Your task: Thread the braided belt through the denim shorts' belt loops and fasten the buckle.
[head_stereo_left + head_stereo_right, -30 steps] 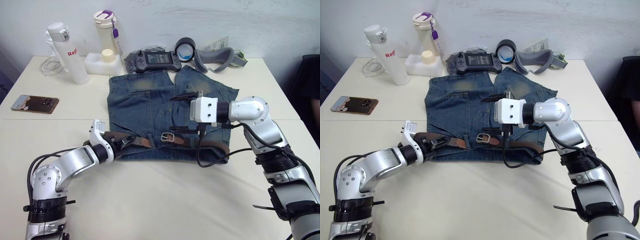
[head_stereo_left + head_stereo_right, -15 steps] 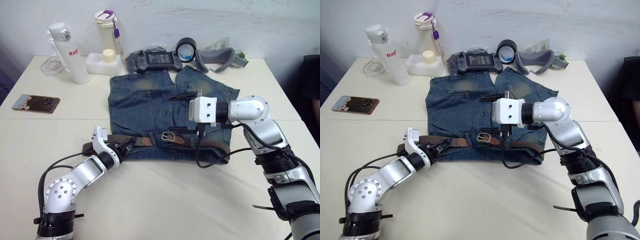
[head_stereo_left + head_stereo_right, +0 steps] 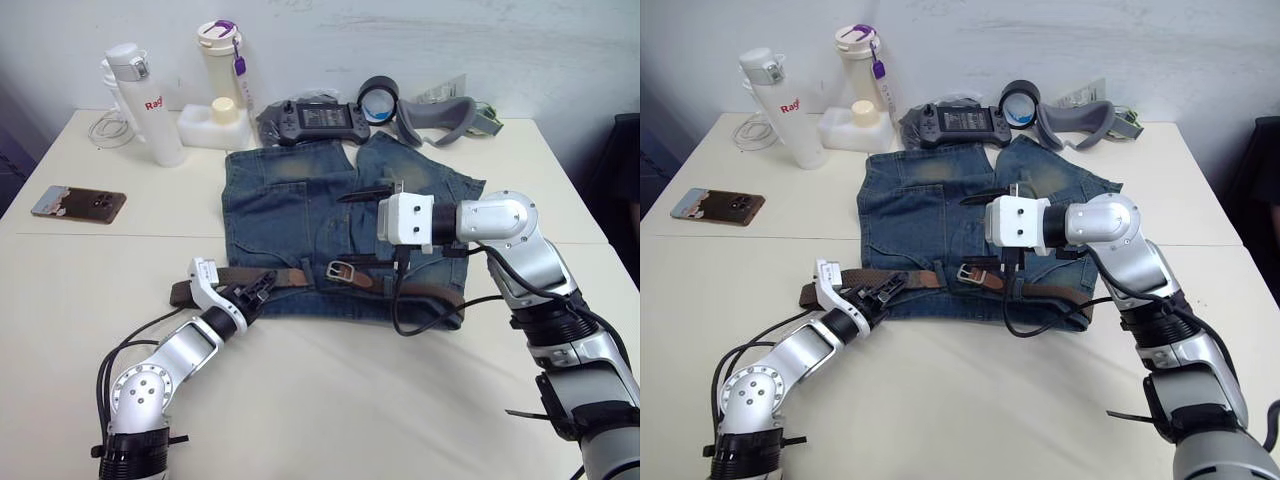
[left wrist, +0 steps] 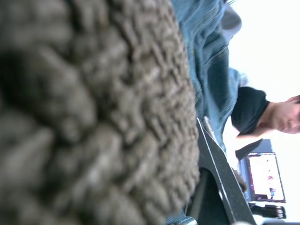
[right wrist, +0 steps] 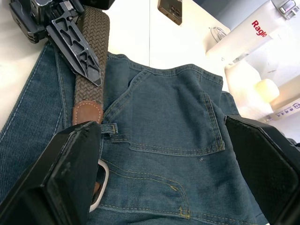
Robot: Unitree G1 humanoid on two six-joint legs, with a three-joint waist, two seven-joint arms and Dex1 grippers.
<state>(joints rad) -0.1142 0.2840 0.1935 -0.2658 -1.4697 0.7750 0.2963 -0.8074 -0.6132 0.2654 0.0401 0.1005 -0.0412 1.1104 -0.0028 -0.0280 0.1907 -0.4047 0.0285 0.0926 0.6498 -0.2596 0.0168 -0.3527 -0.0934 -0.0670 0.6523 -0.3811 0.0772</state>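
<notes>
The denim shorts [image 3: 290, 215] lie flat on the table, waistband toward me. The braided belt [image 3: 300, 279] runs along the waistband, its silver buckle [image 3: 339, 270] near the middle. My left gripper [image 3: 256, 288] is at the waistband's left end, shut on the braided belt; its finger [image 5: 75, 42] lies along the brown strap. The strap's tan tip [image 5: 87, 112] ends just before a belt loop [image 5: 110, 129]. My right gripper [image 3: 362, 226] hovers open above the shorts' middle, fingers wide apart. The buckle [image 5: 102, 180] is partly hidden by one right finger.
Behind the shorts stand a white bottle [image 3: 142, 105], a tumbler [image 3: 222, 62], a white box [image 3: 214, 126], a game controller [image 3: 312, 120], a tape roll [image 3: 378, 94] and a grey padded band [image 3: 436, 117]. A phone [image 3: 78, 203] lies at the left. A person [image 4: 251, 112] sits beyond the table.
My left elbow has swung to the right while the left gripper stayed on the belt at the waistband's left end. The right arm has not moved. The camera shifted slightly.
</notes>
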